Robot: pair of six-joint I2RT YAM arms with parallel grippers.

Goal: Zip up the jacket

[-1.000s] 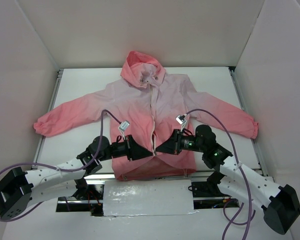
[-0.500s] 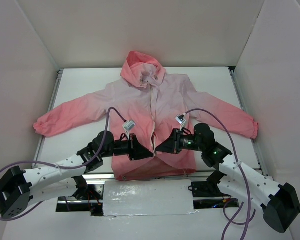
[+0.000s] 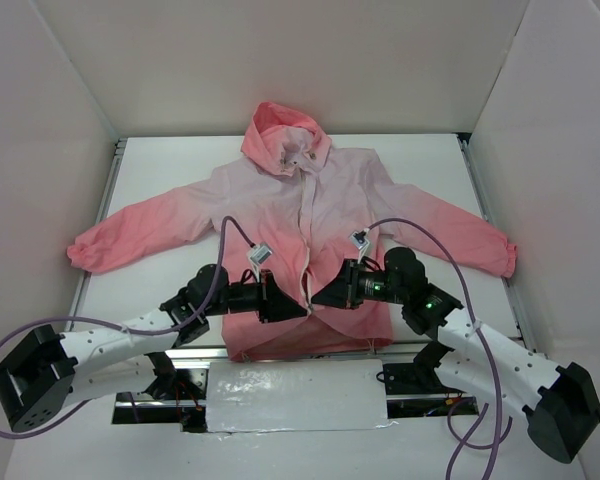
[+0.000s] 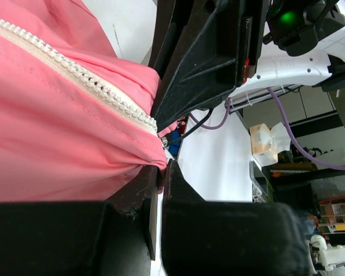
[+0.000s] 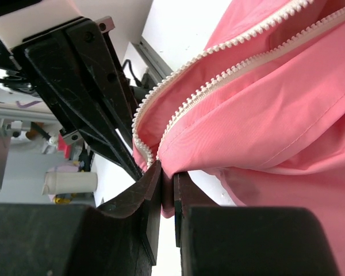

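Observation:
The jacket lies flat on the table, hood at the back, pale lilac at the chest and coral at the hem. Its light zipper runs down the middle, unzipped. My left gripper is shut on the left front edge near the hem, beside the zipper teeth. My right gripper is shut on the right front edge at the hem; the teeth show above its fingers. Both hem corners are lifted and held close together, fingertips almost touching.
White walls enclose the table on three sides. The sleeves spread out to the left cuff and right cuff. A metal rail and a white strip run along the near table edge under the hem.
My left gripper has moved down a little. The right gripper has barely moved.

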